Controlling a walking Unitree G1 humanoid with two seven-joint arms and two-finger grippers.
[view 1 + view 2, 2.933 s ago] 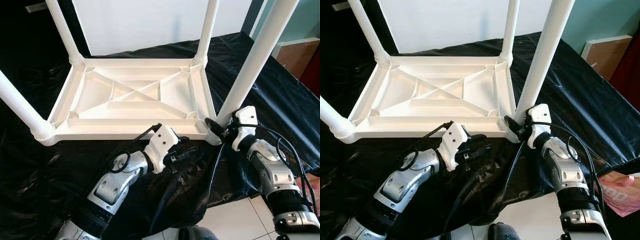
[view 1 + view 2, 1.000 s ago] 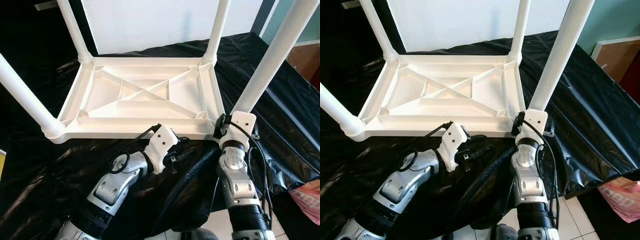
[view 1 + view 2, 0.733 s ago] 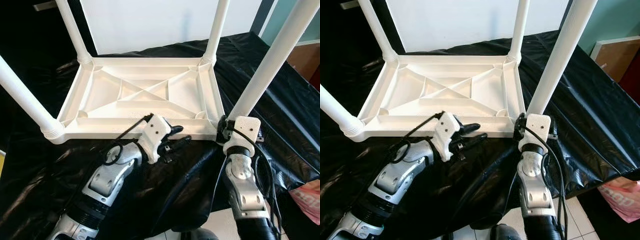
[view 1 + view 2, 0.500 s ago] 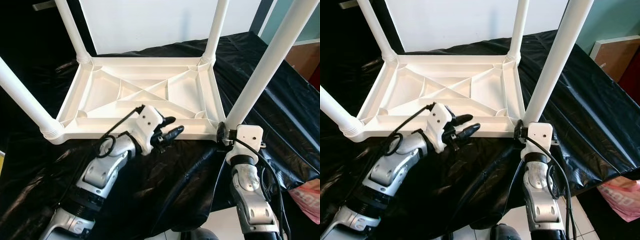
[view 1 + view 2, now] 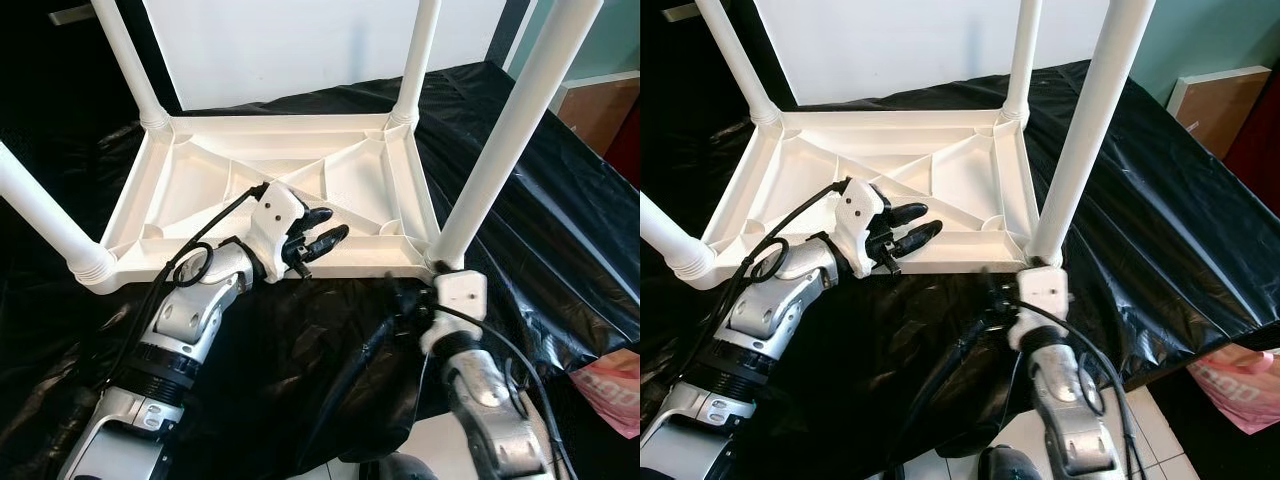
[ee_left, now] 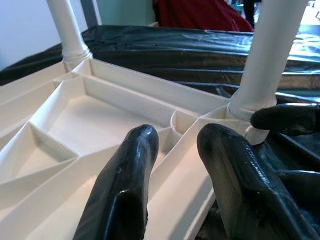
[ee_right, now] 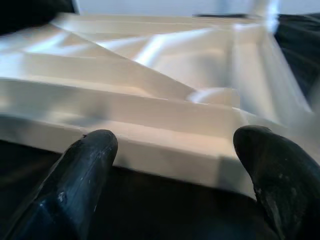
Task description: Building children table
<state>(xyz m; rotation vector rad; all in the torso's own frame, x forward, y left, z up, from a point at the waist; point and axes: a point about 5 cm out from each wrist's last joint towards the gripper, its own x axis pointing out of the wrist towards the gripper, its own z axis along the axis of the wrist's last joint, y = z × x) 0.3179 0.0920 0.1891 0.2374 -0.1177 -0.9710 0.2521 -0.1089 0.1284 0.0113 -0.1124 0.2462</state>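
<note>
Lying upside down on a black sheet (image 5: 560, 240), the white table (image 5: 270, 190) has its ribbed underside facing up and four legs rising from its corners. The near-right leg (image 5: 505, 130) stands in its socket at the corner closest to the right arm; the far-right leg (image 5: 415, 60) and far-left leg (image 5: 125, 65) stand at the back corners, and the near-left leg (image 5: 40, 215) leans out of the front-left corner. All four look seated, so the assembly seems mostly done; what is probably left is checking that each leg is pushed home and turning the table onto its feet. How tightly the legs sit cannot be told.

The left gripper (image 5: 318, 237) hovers over the table's near rail, inside the frame, its fingers (image 6: 125, 195) parted with nothing between them, pointing toward the near-right leg. The right gripper (image 7: 175, 165) sits just outside the table's near edge, below the near-right leg, fingers spread wide and empty, facing the rail. From the head views its fingers are blurred.

Beyond the table, the sheet drapes over the support and spills toward a tiled floor (image 5: 1160, 420) on the right side. A white panel (image 5: 290, 45) stands behind the table's far edge, and a pink bag (image 5: 1245, 395) lies on the floor well to the right of the table.
</note>
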